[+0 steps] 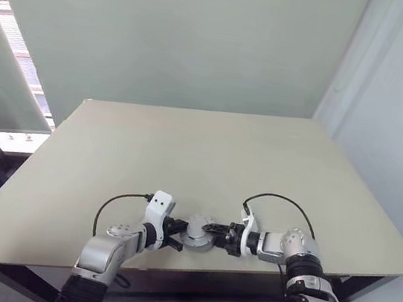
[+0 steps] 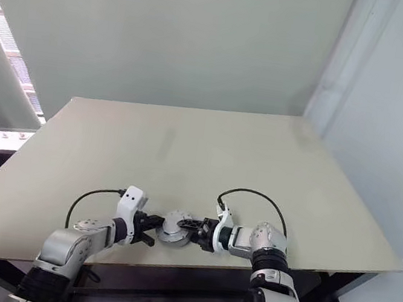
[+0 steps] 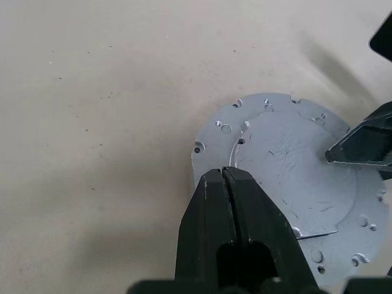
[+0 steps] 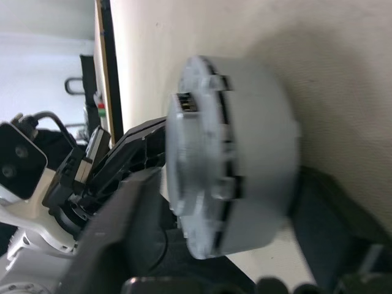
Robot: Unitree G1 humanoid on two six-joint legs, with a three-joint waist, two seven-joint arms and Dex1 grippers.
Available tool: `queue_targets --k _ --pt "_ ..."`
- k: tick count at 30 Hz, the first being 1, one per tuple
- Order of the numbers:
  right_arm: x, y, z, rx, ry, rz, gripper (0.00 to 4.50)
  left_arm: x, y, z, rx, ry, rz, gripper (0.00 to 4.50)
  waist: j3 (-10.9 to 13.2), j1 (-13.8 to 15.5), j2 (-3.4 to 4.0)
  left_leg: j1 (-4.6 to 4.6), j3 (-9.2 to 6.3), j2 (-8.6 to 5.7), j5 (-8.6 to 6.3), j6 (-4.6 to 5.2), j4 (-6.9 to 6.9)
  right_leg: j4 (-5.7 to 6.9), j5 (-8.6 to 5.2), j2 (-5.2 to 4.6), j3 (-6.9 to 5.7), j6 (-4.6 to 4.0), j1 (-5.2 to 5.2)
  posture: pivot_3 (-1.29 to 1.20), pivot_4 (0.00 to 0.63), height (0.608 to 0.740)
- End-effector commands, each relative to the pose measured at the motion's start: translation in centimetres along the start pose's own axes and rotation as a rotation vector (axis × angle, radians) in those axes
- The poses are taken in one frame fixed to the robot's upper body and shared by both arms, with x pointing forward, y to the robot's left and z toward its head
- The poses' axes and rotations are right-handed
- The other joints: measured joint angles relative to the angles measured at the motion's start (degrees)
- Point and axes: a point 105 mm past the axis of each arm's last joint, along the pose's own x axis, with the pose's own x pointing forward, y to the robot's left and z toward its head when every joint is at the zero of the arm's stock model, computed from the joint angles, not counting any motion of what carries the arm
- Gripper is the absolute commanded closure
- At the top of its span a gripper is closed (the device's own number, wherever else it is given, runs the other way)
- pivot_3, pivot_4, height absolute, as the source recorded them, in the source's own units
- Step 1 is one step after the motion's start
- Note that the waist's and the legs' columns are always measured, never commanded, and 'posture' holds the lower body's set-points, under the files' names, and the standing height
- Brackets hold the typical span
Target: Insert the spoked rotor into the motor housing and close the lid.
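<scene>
The round grey metal motor housing [image 1: 196,234], lid face up, sits near the front edge of the pale beige table [image 1: 216,153]. The left gripper [image 1: 174,236], fingers pressed together, braces its rim. The right gripper [image 1: 217,233] straddles the opposite side with fingers spread, probably to seat the lid.

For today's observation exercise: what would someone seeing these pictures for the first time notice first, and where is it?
A round gray motor housing sits near the table's front edge, with a black-fingered hand reaching in from each side. The left hand, fingers pressed shut, is at the housing's rim. The right hand has a finger on either side of the housing.
</scene>
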Motion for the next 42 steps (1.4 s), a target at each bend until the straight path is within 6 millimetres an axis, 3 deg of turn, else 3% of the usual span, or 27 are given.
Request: queue_targets --k 1,16,22,26,36,38,42 --pt "0.4 2.7 0.9 0.003 -0.033 0.129 2.35 0.7 -1.1 -2.1 -0.027 0.085 -0.044 4.5 -0.01 0.05 0.01 0.0 -0.01 0.0 0.0 0.0 -0.01 0.0 0.0 0.0 0.0 0.0 0.0 0.0 0.0 0.74" --pt "0.5 3.1 1.1 0.026 -0.061 0.166 2.35 0.8 -1.3 -2.1 -0.024 0.082 -0.052 4.5 0.0 0.03 0.02 -0.05 -0.01 -0.01 0.0 0.01 -0.01 0.0 0.0 0.0 -0.01 0.0 -0.04 0.0 0.0 0.74" --pt "0.4 2.9 1.2 0.031 -0.073 0.163 2.35 0.3 0.7 -0.3 -0.056 -0.026 0.03 4.5 0.01 0.06 0.02 -0.07 -0.02 0.0 0.01 0.01 0.0 0.0 0.0 0.0 -0.01 0.0 -0.05 0.0 0.0 0.74" --pt "0.4 2.8 1.2 0.034 -0.078 0.159 2.35 -1.0 2.4 1.3 -0.112 -0.109 0.067 3.68 0.04 -0.09 -0.01 -0.09 -0.01 0.02 0.01 0.01 0.02 0.03 0.0 0.01 -0.02 0.0 -0.12 0.0 0.0 0.74" --pt "0.4 2.7 1.3 0.049 -0.095 0.167 2.35 -5.7 7.0 3.1 -0.35 -0.301 0.178 0.07 0.07 -0.34 -0.1 -0.51 0.0 0.04 -0.05 0.13 -0.17 0.07 0.08 0.08 0.01 0.11 -0.6 0.0 0.0 0.74" --pt "0.4 2.9 1.4 0.062 -0.105 0.188 2.35 -6.4 7.3 2.8 -0.427 -0.324 0.184 0.0 0.08 -0.34 -0.1 -0.51 -0.01 0.05 -0.05 0.13 -0.22 0.07 0.09 0.08 0.02 0.11 -0.63 0.0 0.0 0.74" --pt "0.3 3.7 1.8 0.087 -0.131 0.24 2.39 -6.8 5.9 2.2 -0.548 -0.338 0.078 0.0 0.09 -0.28 -0.14 -0.51 -0.01 0.04 -0.05 0.13 -0.2 0.04 0.09 0.08 0.01 0.12 -0.61 0.0 0.0 0.74"
